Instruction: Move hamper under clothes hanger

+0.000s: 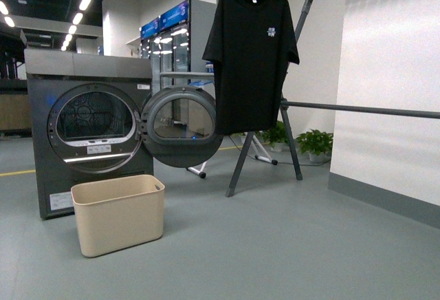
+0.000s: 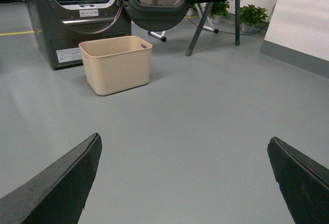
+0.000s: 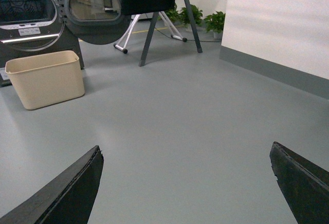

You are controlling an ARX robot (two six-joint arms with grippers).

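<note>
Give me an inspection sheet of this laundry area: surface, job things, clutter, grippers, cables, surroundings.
Surface: grey floor, smooth.
Job's things: hamper upright in front of the dryer, nothing seen inside; clothes hanger stands apart, further right in the front view, black T-shirt hanging on it.
Clutter: nothing seen.
Grippers: left gripper open, empty; right gripper open, empty.
Cables: thin dark cable on the floor near the hanger's legs.
Surroundings: dryer door open, potted plants, white wall.
</note>
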